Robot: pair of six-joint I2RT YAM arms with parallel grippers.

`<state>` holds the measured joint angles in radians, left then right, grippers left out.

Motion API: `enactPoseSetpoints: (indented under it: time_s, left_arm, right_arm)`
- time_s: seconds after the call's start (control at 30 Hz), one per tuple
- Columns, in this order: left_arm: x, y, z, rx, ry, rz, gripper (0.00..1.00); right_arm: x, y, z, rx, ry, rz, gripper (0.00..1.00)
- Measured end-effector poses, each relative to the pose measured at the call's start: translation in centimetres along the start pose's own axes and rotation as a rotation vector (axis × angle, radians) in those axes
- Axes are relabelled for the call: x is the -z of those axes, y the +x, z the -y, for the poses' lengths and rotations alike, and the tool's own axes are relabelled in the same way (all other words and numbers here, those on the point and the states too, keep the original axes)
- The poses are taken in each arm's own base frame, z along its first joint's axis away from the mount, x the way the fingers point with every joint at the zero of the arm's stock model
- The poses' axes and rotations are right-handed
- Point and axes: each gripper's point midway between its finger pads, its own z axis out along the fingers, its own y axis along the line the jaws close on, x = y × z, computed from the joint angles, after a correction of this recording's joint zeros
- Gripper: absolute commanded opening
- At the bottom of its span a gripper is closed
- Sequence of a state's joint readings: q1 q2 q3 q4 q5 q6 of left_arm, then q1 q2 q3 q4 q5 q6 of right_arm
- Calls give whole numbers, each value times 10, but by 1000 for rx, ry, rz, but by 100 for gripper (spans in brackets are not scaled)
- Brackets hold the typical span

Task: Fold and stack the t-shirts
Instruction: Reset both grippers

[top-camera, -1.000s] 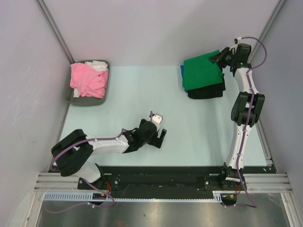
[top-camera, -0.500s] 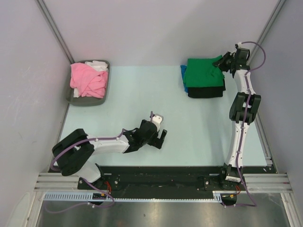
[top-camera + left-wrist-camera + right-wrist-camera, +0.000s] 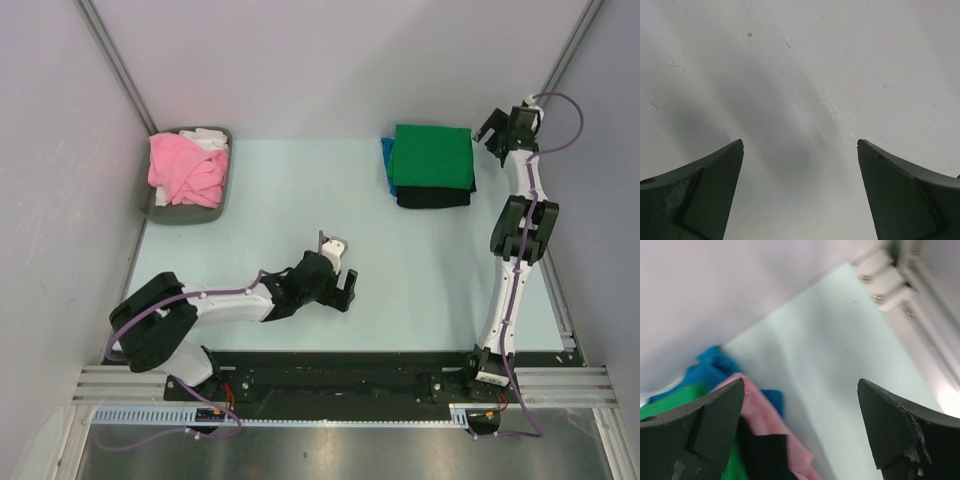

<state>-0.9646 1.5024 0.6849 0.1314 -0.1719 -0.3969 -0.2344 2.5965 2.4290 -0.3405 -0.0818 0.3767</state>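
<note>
Folded t-shirts form a stack at the back right: a green t-shirt (image 3: 432, 155) lies flat on top, over a black one (image 3: 436, 196), with a blue one (image 3: 386, 165) poking out at the left. My right gripper (image 3: 493, 127) hangs open just right of the stack, holding nothing. Its wrist view shows the stack's corner beside the gripper (image 3: 800, 385): green (image 3: 667, 404), blue (image 3: 707, 365), pink (image 3: 767, 415) and black (image 3: 765, 455) layers. My left gripper (image 3: 346, 290) is open over bare table (image 3: 800, 75); in the left wrist view nothing sits in the gripper (image 3: 800, 145).
A dark grey tray (image 3: 182, 215) at the back left holds a crumpled pink t-shirt (image 3: 185, 168) and a white one (image 3: 210, 138). Walls close in the left, back and right sides. A metal rail (image 3: 562, 310) runs along the table's right edge.
My right gripper opened, let go of the green t-shirt and drew back to the right. The green t-shirt now lies flat and square on the stack. The left gripper shifted slightly right.
</note>
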Motion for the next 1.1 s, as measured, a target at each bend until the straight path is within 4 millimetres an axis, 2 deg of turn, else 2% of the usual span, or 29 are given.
enactPoseSetpoints:
  time_s: [0.1, 0.17, 0.23, 0.27, 0.33, 0.4, 0.47, 0.5, 0.57, 0.63, 0.7, 0.73, 0.83, 0.97, 1.1]
  left_arm:
    - [2, -1, -3, 19, -9, -5, 100]
    - [3, -6, -4, 35, -16, -8, 100]
    - [3, -17, -7, 59, -22, -7, 100]
    - [3, -25, -9, 74, -27, 1, 100]
    - [5, -41, -10, 90, -28, 34, 100]
    - [12, -57, -13, 103, -35, 70, 100]
    - [21, -70, -16, 112, -57, 88, 100]
    - [25, -77, -17, 116, -74, 89, 100]
    - [33, -101, -19, 122, -111, 113, 99]
    - [43, -122, -22, 129, -144, 153, 100]
    - [58, -136, -29, 137, -182, 193, 100]
    - [67, -140, -33, 141, -199, 208, 100]
    - [96, -150, -48, 157, -258, 260, 100]
    - [137, -171, -64, 196, -309, 378, 100]
    - [173, -186, -76, 236, -334, 478, 100]
  right_arm:
    - [12, -3, 34, 19, 177, 33, 100]
    - [36, -7, 50, 26, 286, 54, 100]
    - [66, -18, 51, 25, 325, 81, 100]
    - [84, -25, 45, 21, 321, 102, 100]
    - [129, -46, 23, 14, 276, 164, 100]
    - [178, -69, -8, 17, 210, 256, 100]
    - [235, -92, -52, 20, 134, 376, 100]
    - [258, -96, -73, 21, 95, 416, 100]
    - [311, -98, -129, 21, 3, 492, 100]
    - [355, -85, -183, 15, -99, 518, 100]
    - [378, -65, -212, 20, -150, 503, 100]
    - [385, -48, -221, 32, -158, 485, 100]
    - [391, 13, -231, 119, -131, 398, 100]
    - [398, 89, -232, 284, -70, 283, 100]
    - [415, 127, -236, 391, -66, 234, 100]
